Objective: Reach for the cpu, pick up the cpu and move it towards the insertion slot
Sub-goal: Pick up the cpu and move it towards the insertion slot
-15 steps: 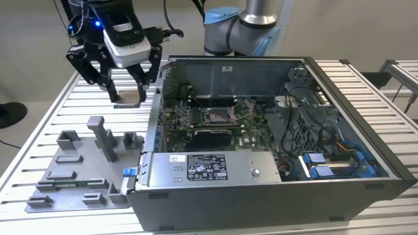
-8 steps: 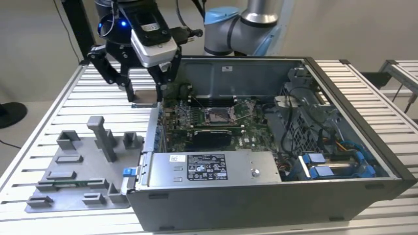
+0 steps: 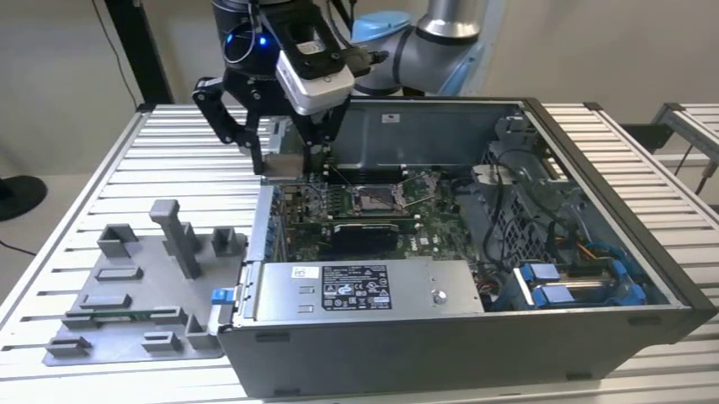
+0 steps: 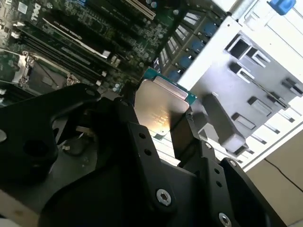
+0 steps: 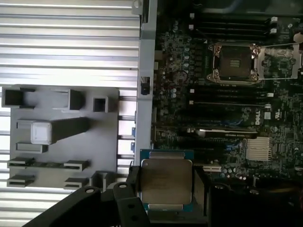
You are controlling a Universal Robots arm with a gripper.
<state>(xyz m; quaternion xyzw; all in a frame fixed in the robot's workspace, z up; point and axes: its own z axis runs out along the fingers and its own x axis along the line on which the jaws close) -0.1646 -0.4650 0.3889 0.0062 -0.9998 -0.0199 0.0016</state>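
While the cpu (image 5: 166, 183) sits clamped between the black fingers (image 5: 134, 182) of the hand (image 3: 295, 165), the work stands in its carrying step: the reach and the pick look done, and the chip is off the grey fixture plate (image 3: 124, 290) and on its way to the insertion slot (image 3: 375, 199). In the first wrist view the chip shows its silver face in the lower middle of the frame, a teal edge around it, while the insertion slot (image 5: 234, 62), a shiny metal frame with a dark centre, lies toward the upper right, well apart from it. In the second wrist view the cpu (image 4: 160, 109) is at the frame's centre, pinched on two opposite edges and hanging above the green motherboard (image 4: 71, 52) near the case wall. As I judge it, what remains of the move calls for level travel across the board so the thin chip does not slip in the pinch, and for squaring its edges to the socket frame before any descent. In the exterior view the arm comes down from the upper middle of the frame, its wrist pointing roughly downward, the hand hovering at the upper left corner of the open computer case (image 3: 584, 278), which rests on the slatted tabletop (image 3: 101, 177); the slot lies just to the exterior view's right of the hand and lower in the frame.
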